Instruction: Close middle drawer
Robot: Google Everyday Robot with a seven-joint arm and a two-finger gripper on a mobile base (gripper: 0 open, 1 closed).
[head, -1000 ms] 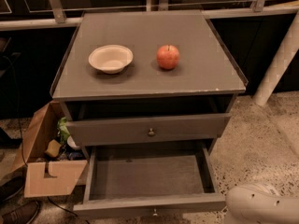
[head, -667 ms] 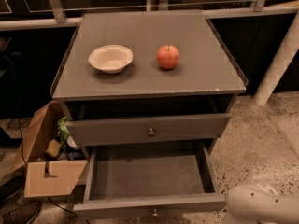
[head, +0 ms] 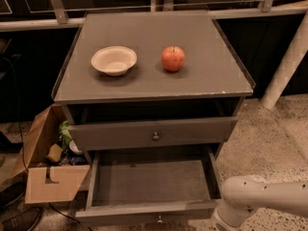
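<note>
The dark grey wooden middle drawer (head: pixel 149 186) sticks out, just left of the white robot arm (head: pixel 269 196). The gripper hides low right; I cannot tell its jaws' state

Only one white arm (head: pixel 269 198) link shows, in the bottom-right corner. It runs roughly level from the right edge to a rounded joint (head: pixel 230 211), which turns down past the bottom edge. The gripper is out of frame.
</note>
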